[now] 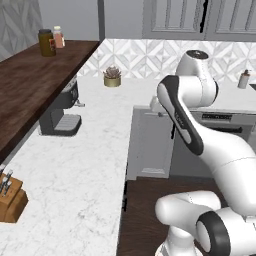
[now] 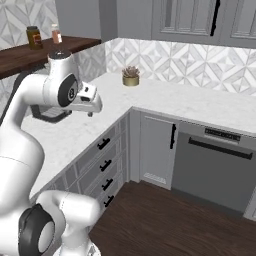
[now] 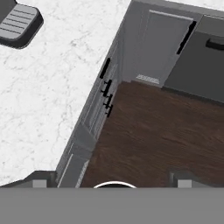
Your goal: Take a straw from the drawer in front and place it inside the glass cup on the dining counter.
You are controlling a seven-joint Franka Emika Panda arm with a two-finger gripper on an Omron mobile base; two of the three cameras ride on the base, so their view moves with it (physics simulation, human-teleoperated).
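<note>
A stack of light-grey drawers with small black bar handles runs under the marble worktop; the top drawer (image 2: 102,143) is shut, and so are those below it. The hand view looks down on the same drawer fronts (image 3: 105,74) edge-on. My gripper (image 2: 91,108) hangs high above the worktop's edge, over the drawers and pointing down. In the hand view the gripper (image 3: 111,180) is open, with its two fingertips far apart and nothing between them. The straw is hidden. The glass cup and the dining counter are out of view.
A coffee machine (image 1: 62,112), a knife block (image 1: 10,197) and a potted plant (image 1: 112,76) stand on the marble worktop (image 1: 85,165). Jars sit on the dark wooden shelf (image 1: 30,80). A dark dishwasher (image 2: 215,165) sits right of the corner cabinet door (image 2: 156,150).
</note>
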